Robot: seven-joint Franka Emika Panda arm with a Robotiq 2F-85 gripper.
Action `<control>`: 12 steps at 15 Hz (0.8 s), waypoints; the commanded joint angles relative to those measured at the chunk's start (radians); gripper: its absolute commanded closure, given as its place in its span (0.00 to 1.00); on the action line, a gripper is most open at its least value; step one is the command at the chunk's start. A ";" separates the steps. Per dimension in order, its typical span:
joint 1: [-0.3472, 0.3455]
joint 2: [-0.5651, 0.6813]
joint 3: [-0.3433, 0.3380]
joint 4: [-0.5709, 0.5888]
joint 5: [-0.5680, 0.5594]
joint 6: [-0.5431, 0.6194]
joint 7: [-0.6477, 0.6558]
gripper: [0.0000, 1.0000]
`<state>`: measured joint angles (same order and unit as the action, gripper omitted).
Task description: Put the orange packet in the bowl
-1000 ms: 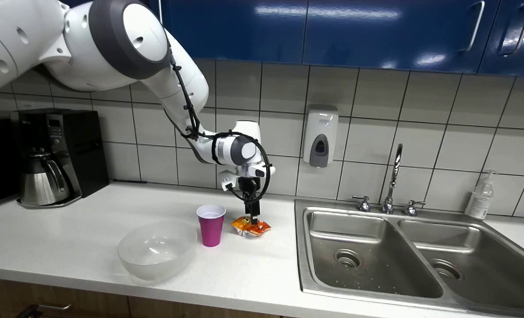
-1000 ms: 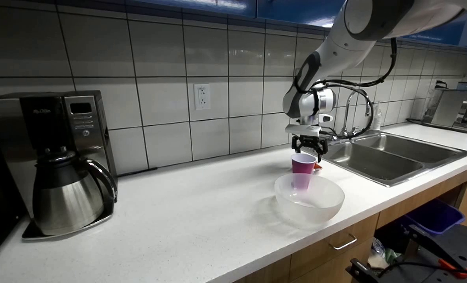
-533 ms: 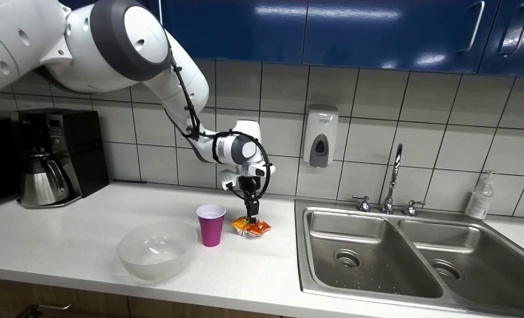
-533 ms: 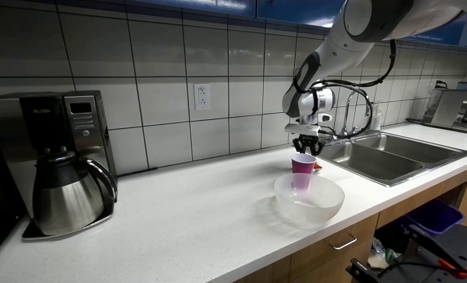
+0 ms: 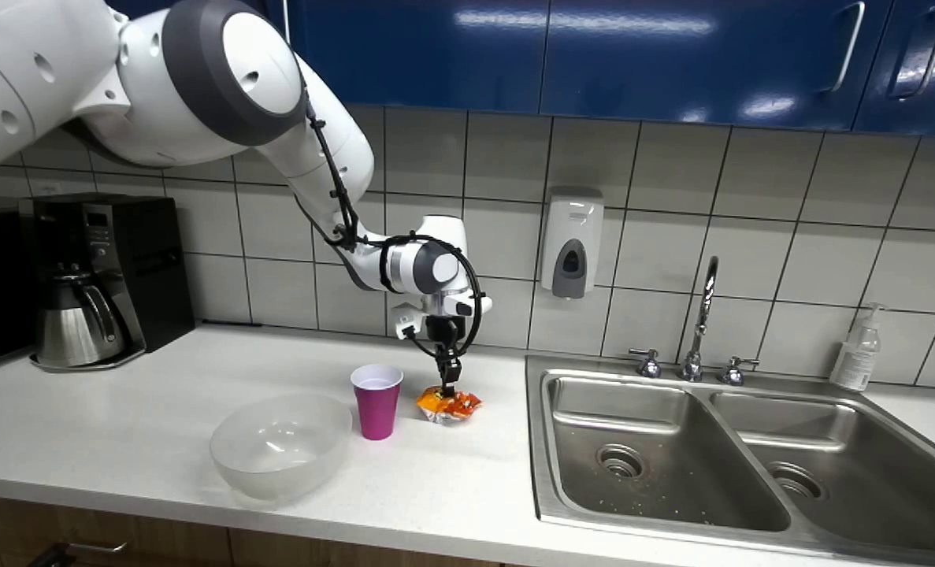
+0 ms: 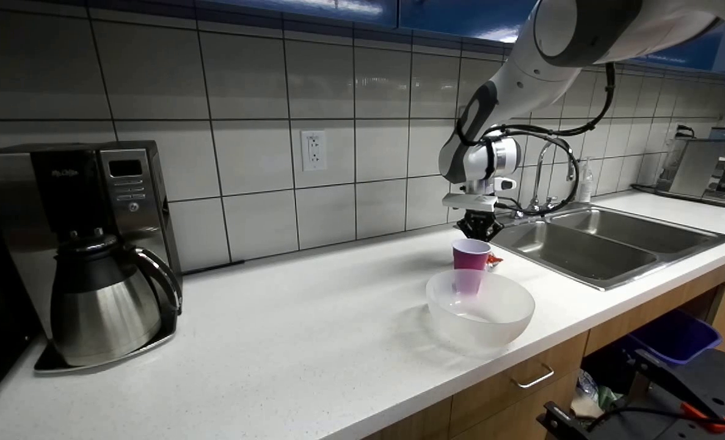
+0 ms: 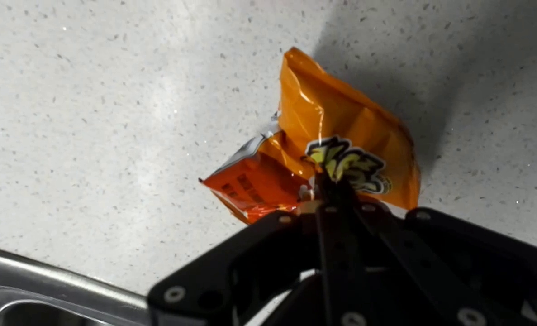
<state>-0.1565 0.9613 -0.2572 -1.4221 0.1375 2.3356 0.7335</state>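
Orange packet [image 7: 358, 113] is pinched by your end effector [image 7: 334, 183], jaws drawn together, film creased at the tips. It sits right under the end effector, down at the bench [image 5: 451, 488]. Pink cup [image 5: 376, 413] stands upright nearby; bowl [image 5: 278, 482] is farther out, past the cup. Sink [image 5: 543, 441] is on your end effector's opposite side.
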 commanded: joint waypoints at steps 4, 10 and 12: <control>0.015 -0.138 -0.001 -0.085 -0.009 -0.013 -0.027 1.00; 0.078 -0.361 0.004 -0.264 -0.058 0.029 -0.095 1.00; 0.101 -0.424 0.004 -0.325 -0.078 0.036 -0.105 1.00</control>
<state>-0.0823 0.6724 -0.2574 -1.5952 0.0961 2.3412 0.6652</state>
